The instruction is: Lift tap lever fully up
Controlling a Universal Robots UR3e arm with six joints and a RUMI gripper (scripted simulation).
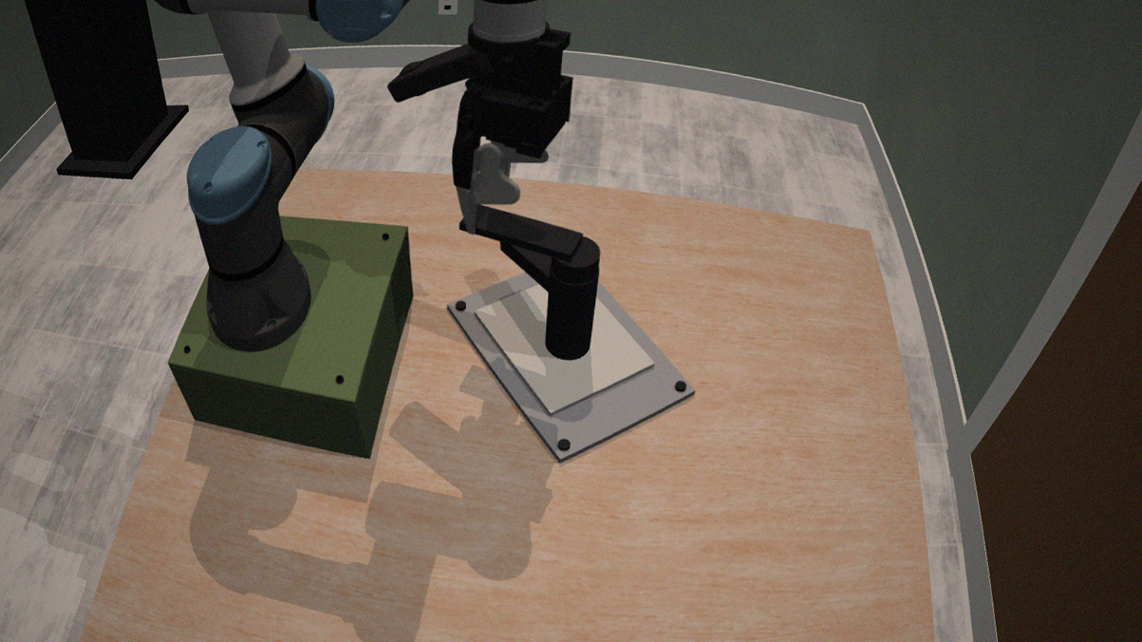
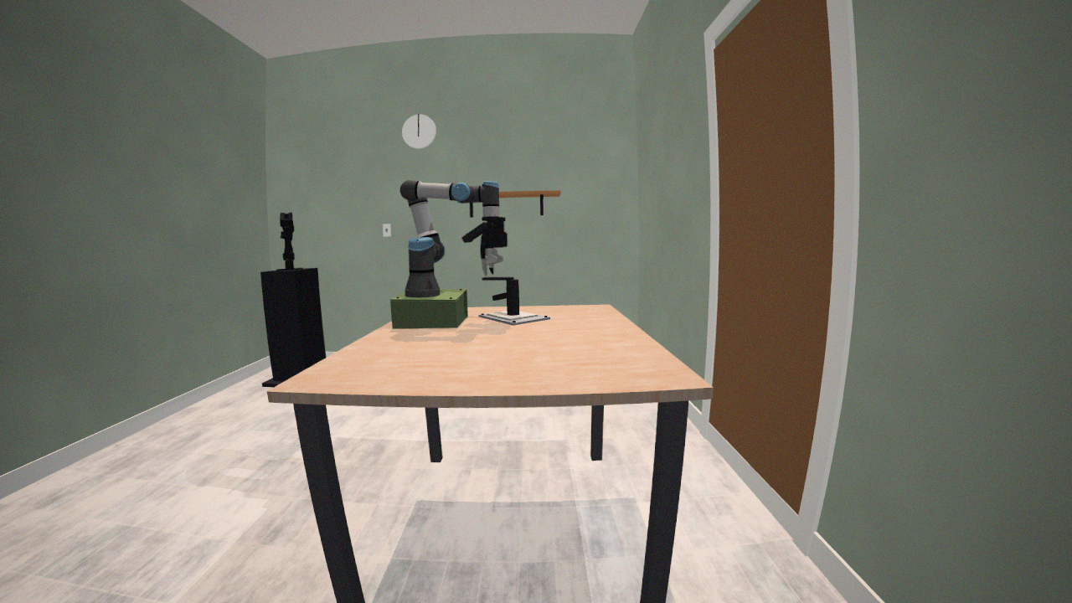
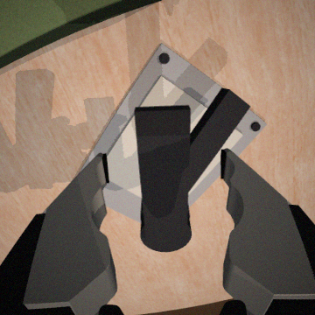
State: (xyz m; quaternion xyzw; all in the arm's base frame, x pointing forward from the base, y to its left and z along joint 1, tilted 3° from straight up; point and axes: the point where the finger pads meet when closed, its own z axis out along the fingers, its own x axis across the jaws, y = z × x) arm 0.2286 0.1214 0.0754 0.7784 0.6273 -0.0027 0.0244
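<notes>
A black tap (image 1: 571, 306) stands upright on a grey baseplate (image 1: 606, 396) in the middle of the wooden table. Its flat lever (image 1: 527, 232) lies about level and points left toward the green block. A shorter spout (image 3: 219, 131) angles out below it. My gripper (image 1: 469, 215) hangs straight down over the lever's free end. In the wrist view the two grey fingers stand on either side of the lever (image 3: 163, 144), with a gap on each side. The gripper is open and holds nothing. In the far view it (image 2: 491, 265) sits just above the tap (image 2: 512, 294).
My arm's green mounting block (image 1: 303, 335) stands just left of the baseplate. A black pedestal (image 1: 99, 64) stands on the floor at the back left. The table's far edge runs just behind the tap.
</notes>
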